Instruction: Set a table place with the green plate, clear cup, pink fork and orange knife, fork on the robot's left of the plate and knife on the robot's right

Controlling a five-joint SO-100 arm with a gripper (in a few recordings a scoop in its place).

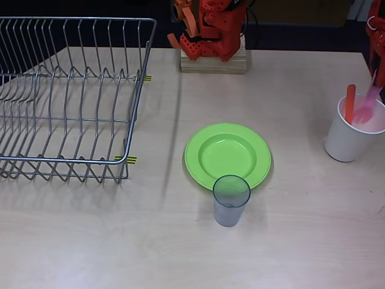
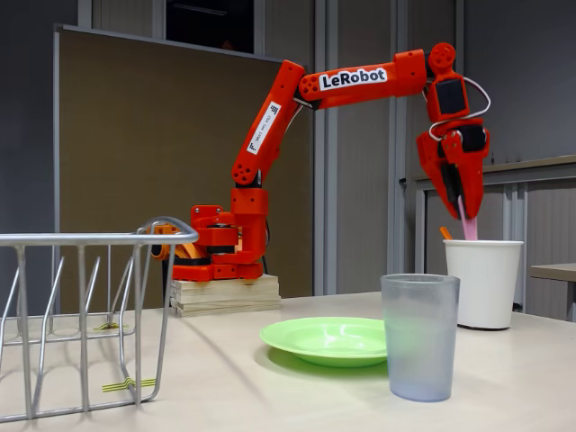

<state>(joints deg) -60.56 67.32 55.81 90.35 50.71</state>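
Fork pick in progress at the white cup.
The pink fork (image 1: pixel 365 110) stands handle-up in the white cup (image 1: pixel 352 137), and the fingers (image 2: pixel 463 200) are pinching its upper end, looks like to lift it straight out. The orange knife (image 1: pixel 349 103) stands upright in the same cup, just beside the fork. The cup sits well to the right of the green plate (image 1: pixel 227 156) in the overhead view. The clear cup (image 1: pixel 231 200), empty, stands on the surface (image 1: pixel 90 241) just in front of the plate's near rim. The plate is empty too. The wire dish rack (image 1: pixel 66 96) left of the plate holds nothing.
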